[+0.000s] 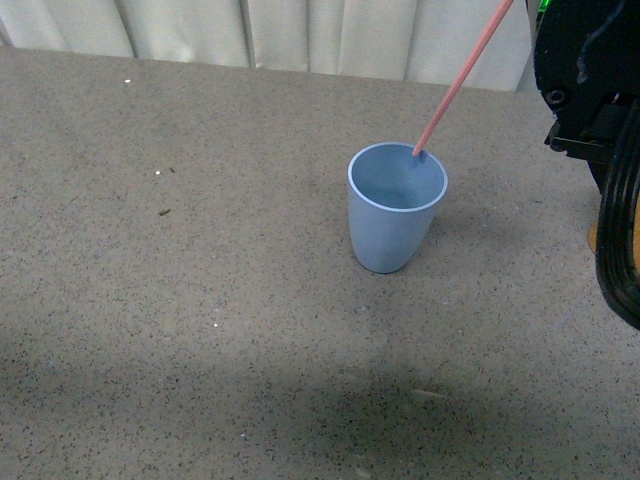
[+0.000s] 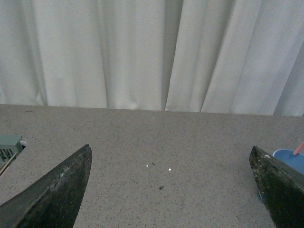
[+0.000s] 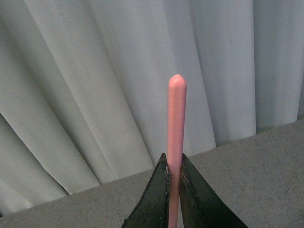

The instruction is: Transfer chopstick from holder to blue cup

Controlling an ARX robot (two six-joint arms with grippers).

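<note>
Chopstick [image 1: 455,90] top cut off, tip in blue cup [image 1: 396,205].

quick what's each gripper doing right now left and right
Left gripper: open, fingers spread wide, holding nothing.
Right gripper: closed on the chopstick, whose lower tip is inside the blue cup.

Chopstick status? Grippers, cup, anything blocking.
Right gripper shut on chopstick, tip at blue cup rim. Left gripper open, holding nothing. No obstruction seen near cup.

The right pincer [image 3: 174,183] grips the chopstick [image 3: 176,123] between closed fingers. The left pincer [image 2: 171,190] hangs spread wide, holding nothing
</note>
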